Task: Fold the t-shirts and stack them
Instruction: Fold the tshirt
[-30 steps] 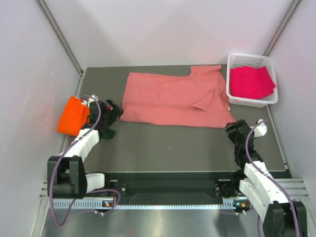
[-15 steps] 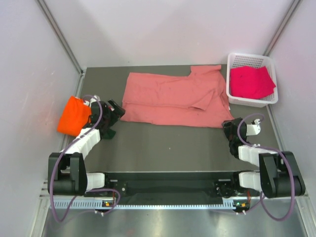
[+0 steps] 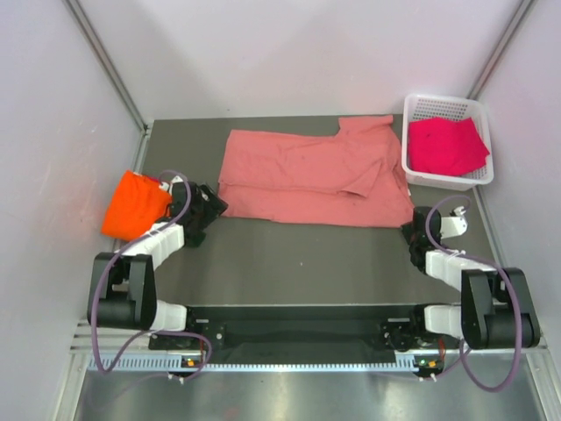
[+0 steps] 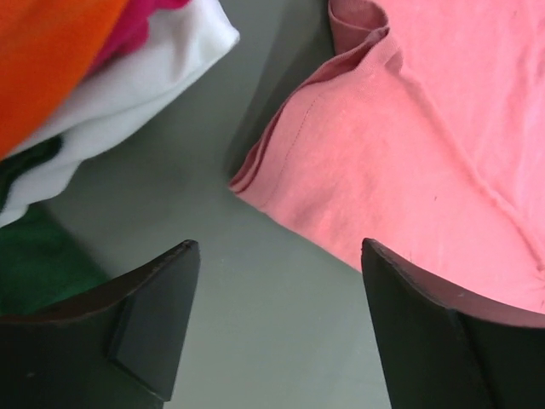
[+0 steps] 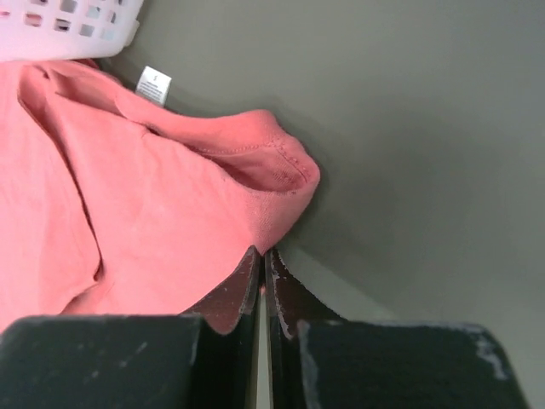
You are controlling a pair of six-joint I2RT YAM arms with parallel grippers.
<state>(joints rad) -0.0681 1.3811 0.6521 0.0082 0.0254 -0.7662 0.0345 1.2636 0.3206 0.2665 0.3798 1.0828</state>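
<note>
The left tool [image 4: 274,256] was spread above the worktop [image 3: 298,254], at the near-left corner of the pink shirt [image 3: 307,175]. The right tool [image 5: 262,256] was pressed together at its near-right corner; whether cloth was caught, I cannot tell. The pink shirt lay spread mid-worktop, the orange shirt [image 3: 133,203] at the left edge, the magenta shirt [image 3: 445,145] in the basket [image 3: 438,107].

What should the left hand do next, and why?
Probably ease the open left hand forward over the near corner of the salmon-pink t-shirt and close. That corner lies just ahead of it, ungripped, while the right hand looks shut on the opposite hem.
</note>
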